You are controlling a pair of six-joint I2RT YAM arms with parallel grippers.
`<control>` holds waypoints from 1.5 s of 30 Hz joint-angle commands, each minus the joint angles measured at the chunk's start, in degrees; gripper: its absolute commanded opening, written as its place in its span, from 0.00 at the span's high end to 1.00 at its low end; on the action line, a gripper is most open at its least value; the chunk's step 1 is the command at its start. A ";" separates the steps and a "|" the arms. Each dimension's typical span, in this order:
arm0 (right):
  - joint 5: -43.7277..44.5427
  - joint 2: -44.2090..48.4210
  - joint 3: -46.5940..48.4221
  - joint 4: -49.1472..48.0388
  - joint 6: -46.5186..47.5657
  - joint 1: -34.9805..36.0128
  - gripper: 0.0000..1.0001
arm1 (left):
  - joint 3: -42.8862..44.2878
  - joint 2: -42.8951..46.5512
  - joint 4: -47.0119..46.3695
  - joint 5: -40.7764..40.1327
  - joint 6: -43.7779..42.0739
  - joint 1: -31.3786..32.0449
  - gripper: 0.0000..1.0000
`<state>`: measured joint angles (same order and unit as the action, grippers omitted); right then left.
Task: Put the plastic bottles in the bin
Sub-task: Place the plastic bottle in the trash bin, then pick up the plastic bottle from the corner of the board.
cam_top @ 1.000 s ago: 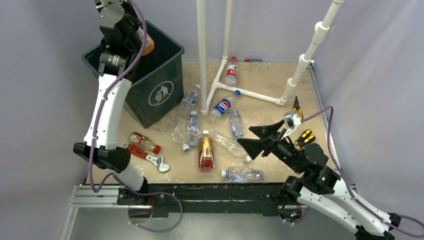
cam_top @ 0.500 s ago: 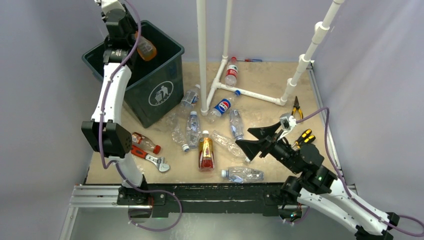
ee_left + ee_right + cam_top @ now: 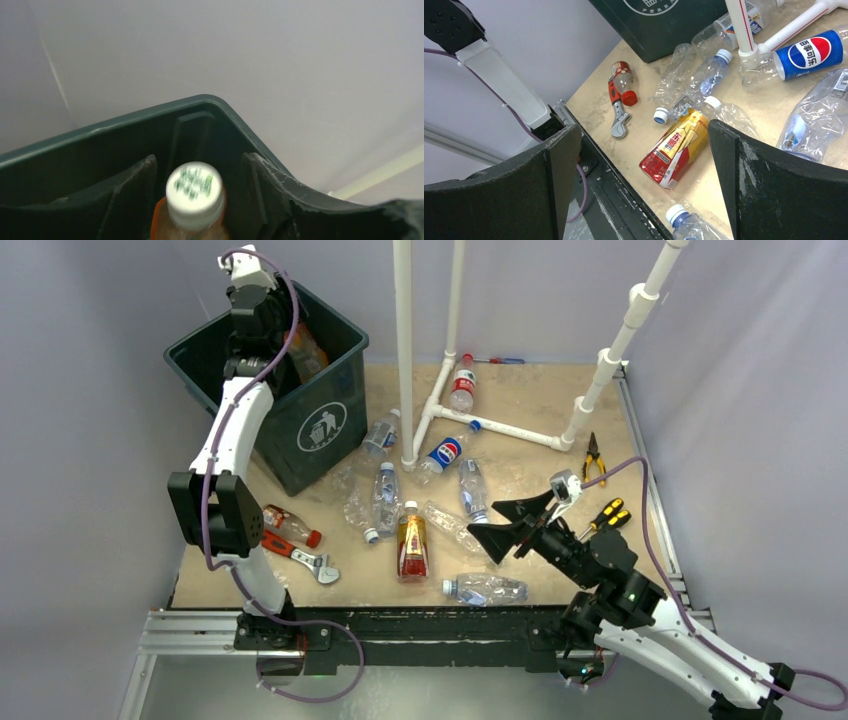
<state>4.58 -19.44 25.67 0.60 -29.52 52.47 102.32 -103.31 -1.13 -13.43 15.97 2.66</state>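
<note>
The dark green bin stands at the back left; its rim fills the left wrist view. My left gripper reaches into its mouth, jaws open. An orange bottle with a white cap sits blurred between the fingers, with a gap on either side. Several plastic bottles lie on the table: a red-and-gold one, a blue-labelled one, a red-capped one and a clear one. My right gripper hovers wide open above them, holding nothing.
A red-handled wrench lies by the red-capped bottle. A white pipe frame rises mid-table, with a red-labelled bottle inside it. Yellow-handled pliers and yellow-black tool handles lie at the right edge.
The left arm swung over the bin and brought the orange bottle down into its mouth; the jaws have parted from the bottle. The right gripper sank slightly.
</note>
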 commanded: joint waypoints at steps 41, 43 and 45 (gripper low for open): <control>15.86 -28.15 1.35 3.25 -9.64 0.00 0.05 | -60.09 72.64 26.87 26.59 23.95 8.60 0.04; 12.37 -27.47 0.42 0.96 -8.63 0.00 0.05 | -59.48 71.91 27.40 26.19 22.65 10.26 0.04; 8.92 -28.89 0.61 -0.02 -8.37 0.03 0.04 | -60.10 70.92 27.17 26.85 22.25 11.54 0.04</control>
<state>18.46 -47.94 26.50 5.45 -37.76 52.45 41.32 -32.29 29.67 11.00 39.64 12.01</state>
